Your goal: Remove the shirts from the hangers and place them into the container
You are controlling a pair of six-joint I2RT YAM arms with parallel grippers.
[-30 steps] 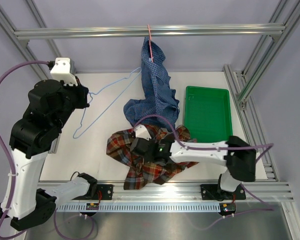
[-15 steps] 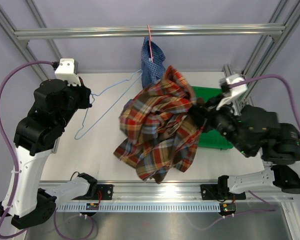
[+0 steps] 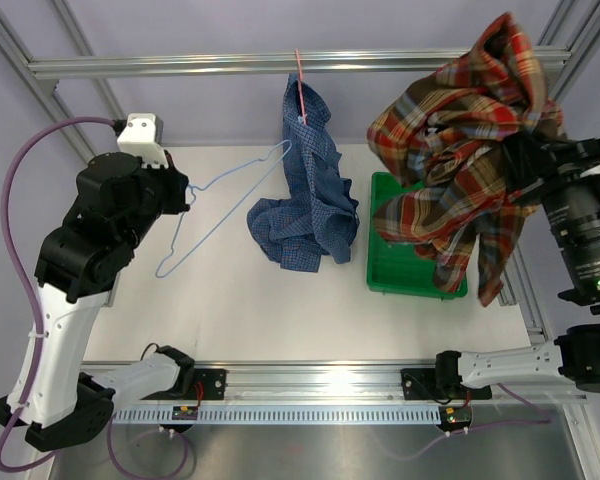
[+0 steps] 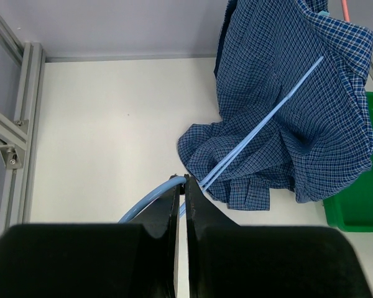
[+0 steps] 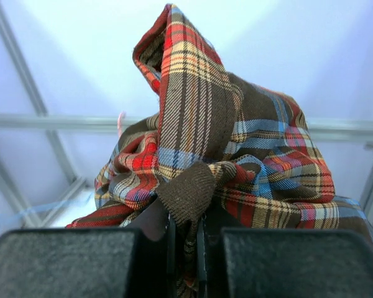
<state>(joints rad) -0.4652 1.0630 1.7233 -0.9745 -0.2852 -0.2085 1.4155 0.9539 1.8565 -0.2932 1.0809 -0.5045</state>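
Left claw (image 4: 182, 187): pressed together on the wire of the light blue hanger (image 3: 223, 205), gripping it at the hook end. The hanger carries no garment. Its long wires reach out toward the blue shirt (image 3: 310, 205) and, in the left wrist view, cross in front of that shirt's checked cloth.

Right claw (image 5: 185, 218): pinching a fold of the plaid shirt (image 3: 460, 150). The claw is raised high at the right side of the frame. The shirt hangs from it in a loose bundle, clear of the surface (image 3: 230, 310). In the top view the bundle overlaps the green tray (image 3: 405, 268), and no part of the shirt can be confirmed lying in the tray.

Blue shirt: on the pink hanger (image 3: 300, 88), which is hooked over the overhead rail (image 3: 180, 66). Its lower part lies bunched on the surface just left of the tray; whether it touches the tray's rim cannot be told.

Green tray: on the surface at the right side, with its visible near portion bare.
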